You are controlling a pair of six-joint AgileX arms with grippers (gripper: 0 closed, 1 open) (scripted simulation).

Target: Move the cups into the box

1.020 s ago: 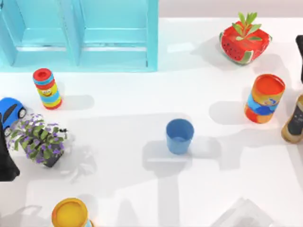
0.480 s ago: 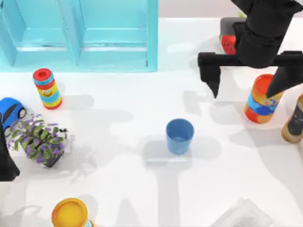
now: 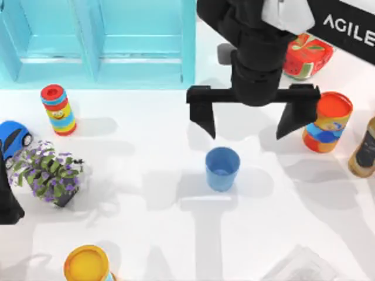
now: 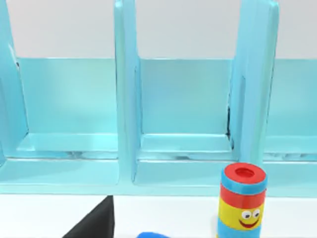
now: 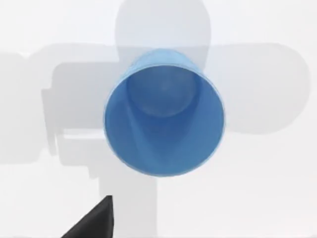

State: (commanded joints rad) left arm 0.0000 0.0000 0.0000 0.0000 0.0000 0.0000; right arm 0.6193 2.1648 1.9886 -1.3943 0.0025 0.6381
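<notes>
Blue cup (image 3: 222, 168) stands upright, mouth up, on bare white worktop (image 3: 176, 234), with open room all around its rim. Nearer the front edge than the cup sits a yellow-topped can (image 3: 87, 263). Left of the cup are a potted purple plant (image 3: 50, 174) and a striped cylinder (image 3: 58, 109). Just behind the cup hangs the right end effector (image 3: 253, 120), fingers spread wide, wider than the cup. Right of the cup stands an orange-and-blue can (image 3: 326, 122). Farthest behind the cup is the turquoise box (image 3: 99, 41). The left arm (image 3: 7, 202) is parked far left of the cup.
</notes>
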